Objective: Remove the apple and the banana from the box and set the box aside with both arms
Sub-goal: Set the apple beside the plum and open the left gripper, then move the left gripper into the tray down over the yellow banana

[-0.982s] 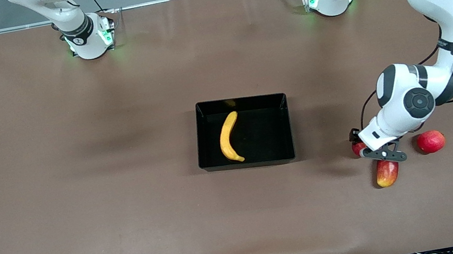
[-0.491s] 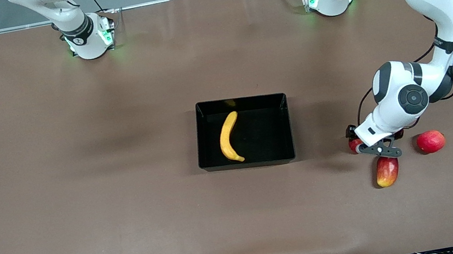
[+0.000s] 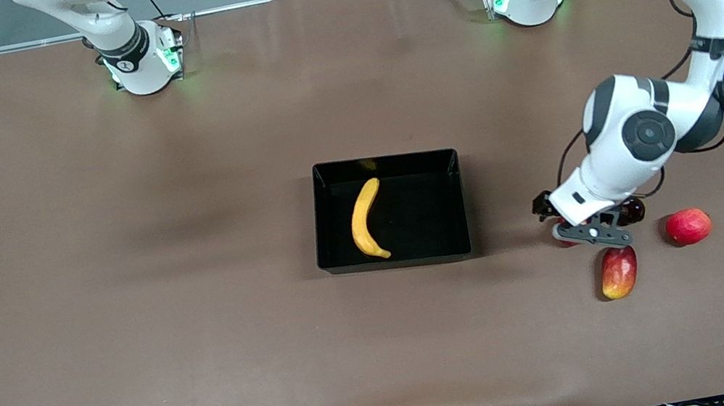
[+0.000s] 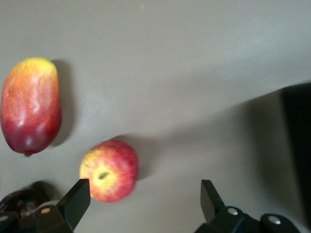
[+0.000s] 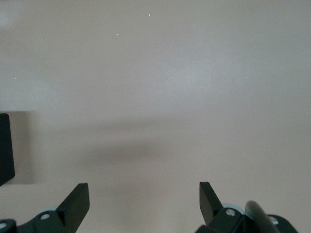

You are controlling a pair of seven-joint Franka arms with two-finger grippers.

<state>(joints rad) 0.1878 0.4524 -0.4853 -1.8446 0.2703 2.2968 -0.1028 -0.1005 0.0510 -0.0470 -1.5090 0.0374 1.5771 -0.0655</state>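
The black box (image 3: 430, 221) sits mid-table with the yellow banana (image 3: 365, 221) lying in it. The small red-and-yellow apple (image 4: 109, 170) rests on the table toward the left arm's end, farther from the front camera than the mango. My left gripper (image 3: 592, 234) (image 4: 144, 196) hovers just over it, open, with the apple close to one fingertip (image 4: 77, 194) and not gripped. The front view hides most of the apple under that hand. My right gripper (image 5: 144, 199) is open over bare table, with a corner of the box (image 5: 5, 145) at the view's edge.
A red-yellow mango (image 3: 618, 272) (image 4: 30, 104) lies just nearer the front camera than the left hand. A plain red round fruit (image 3: 688, 226) lies beside it, closer to the table's end. The box wall (image 4: 299, 145) shows in the left wrist view.
The left hand has drifted away from the mango, toward the box, and its jaws have spread wide. Banana, mango and red fruit have stayed put.
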